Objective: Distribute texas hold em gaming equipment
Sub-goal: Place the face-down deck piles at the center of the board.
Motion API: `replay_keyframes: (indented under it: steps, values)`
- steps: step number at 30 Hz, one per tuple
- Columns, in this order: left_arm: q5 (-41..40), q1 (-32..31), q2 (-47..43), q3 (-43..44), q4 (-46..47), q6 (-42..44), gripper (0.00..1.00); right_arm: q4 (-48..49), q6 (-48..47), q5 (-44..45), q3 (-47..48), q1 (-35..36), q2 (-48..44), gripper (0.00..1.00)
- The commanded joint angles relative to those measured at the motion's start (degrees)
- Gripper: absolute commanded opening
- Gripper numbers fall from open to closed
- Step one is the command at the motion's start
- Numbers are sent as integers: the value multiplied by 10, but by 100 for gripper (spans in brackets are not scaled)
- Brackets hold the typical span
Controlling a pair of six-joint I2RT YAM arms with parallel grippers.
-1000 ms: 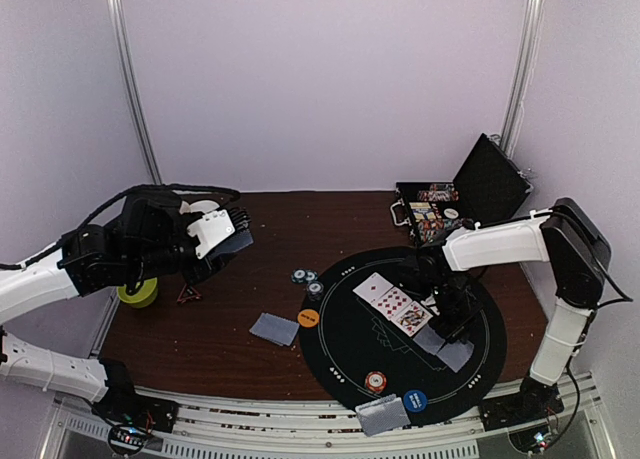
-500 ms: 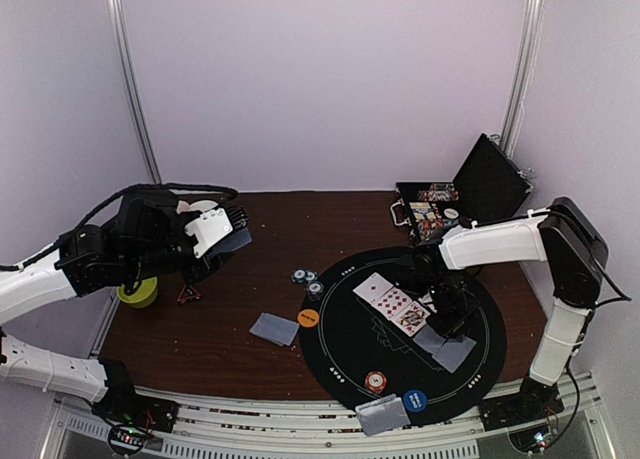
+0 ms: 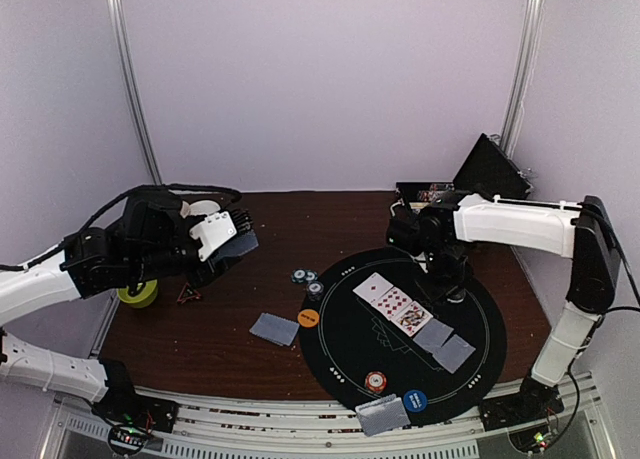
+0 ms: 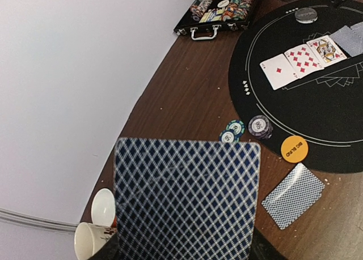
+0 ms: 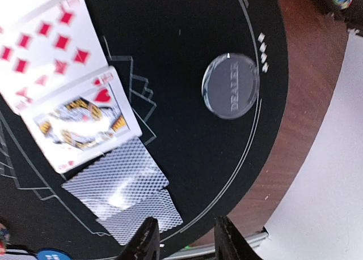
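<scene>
My left gripper (image 3: 234, 243) is raised over the table's left side. It is shut on a blue diamond-backed playing card (image 4: 187, 197), which hides its fingers in the left wrist view. My right gripper (image 3: 451, 287) is open and empty above the black round mat (image 3: 480, 309); it also shows in the right wrist view (image 5: 184, 240). On the mat lie three face-up cards (image 3: 392, 302) and two face-down cards (image 3: 445, 344), seen in the right wrist view (image 5: 122, 186). A dark dealer disc (image 5: 231, 85), an orange disc (image 3: 309, 318), a blue disc (image 3: 417, 400) and striped chips (image 3: 305, 277) lie about.
An open chip case (image 3: 435, 211) stands at the back right. A face-down card (image 3: 274, 328) lies on the wood left of the mat, another (image 3: 383, 415) at the near edge. A striped chip (image 3: 375, 382) sits on the mat's front. A cream mug (image 4: 91, 240) stands at the left.
My right gripper has lifted off the two face-down cards and moved toward the back of the mat, leaving them lying there. The left gripper has barely moved.
</scene>
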Motion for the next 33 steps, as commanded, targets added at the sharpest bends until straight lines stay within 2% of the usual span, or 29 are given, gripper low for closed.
replay_keyframes:
  steps: [1,6,13,16,23,27,33]
  values:
    - [49,-1,22,-18,64,-44,55,60,-3,1,44,3,-62,35]
    - [72,30,67,-25,83,-97,55,80,-11,1,55,4,-80,34]
    - [116,157,163,-19,120,-193,55,106,-13,-2,25,4,-110,34]
    - [91,192,219,-7,138,-229,54,111,-16,-3,13,4,-121,34]
    - [16,219,363,38,136,-334,53,122,-13,9,1,3,-144,34]
    - [37,220,398,11,196,-370,53,148,-13,6,-12,3,-165,34]
    - [61,221,449,10,208,-389,56,161,-17,8,-19,2,-179,35]
